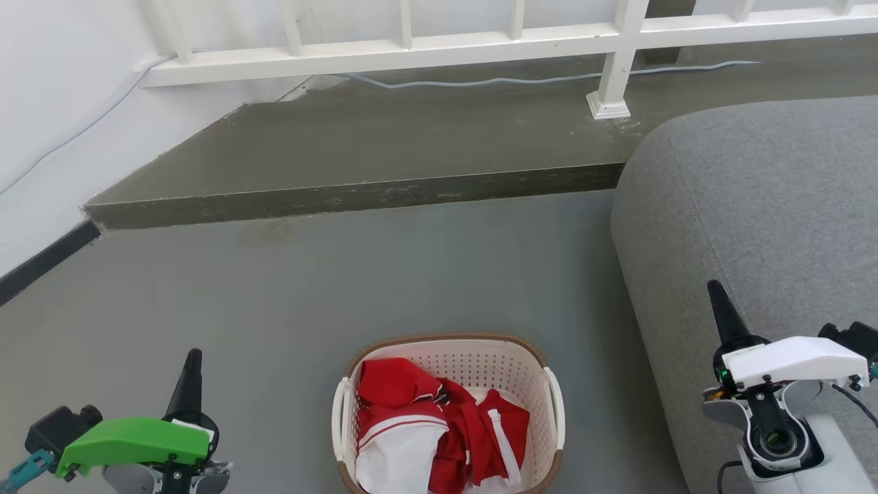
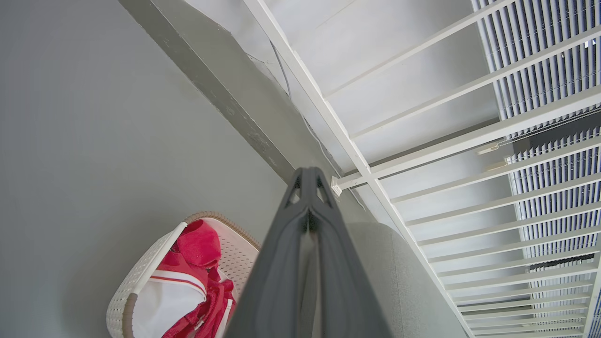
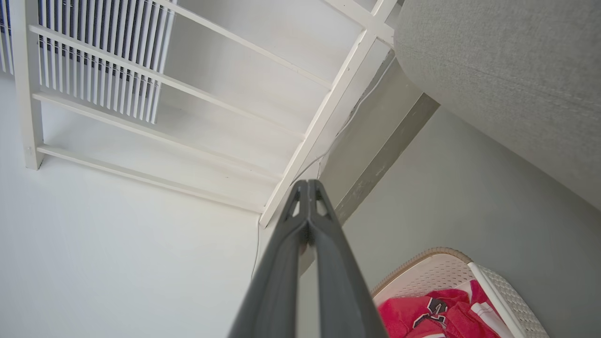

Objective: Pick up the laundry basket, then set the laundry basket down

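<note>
On either side of the basket [image 1: 449,337], the left gripper [image 1: 194,357] and right gripper [image 1: 713,288] were held clear of it, both closed tight with nothing gripped.

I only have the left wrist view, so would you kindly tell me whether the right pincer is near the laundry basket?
Observer: No; the head view shows the right pincer apart from the laundry basket, off on the robot's right by the grey sofa.
Operator: Thanks, is it open?
Observer: No; in the right wrist view its fingers are pressed together on nothing.
Operator: Is the far handle free?
Observer: Yes; the basket's right handle is bare in the head view.
</note>
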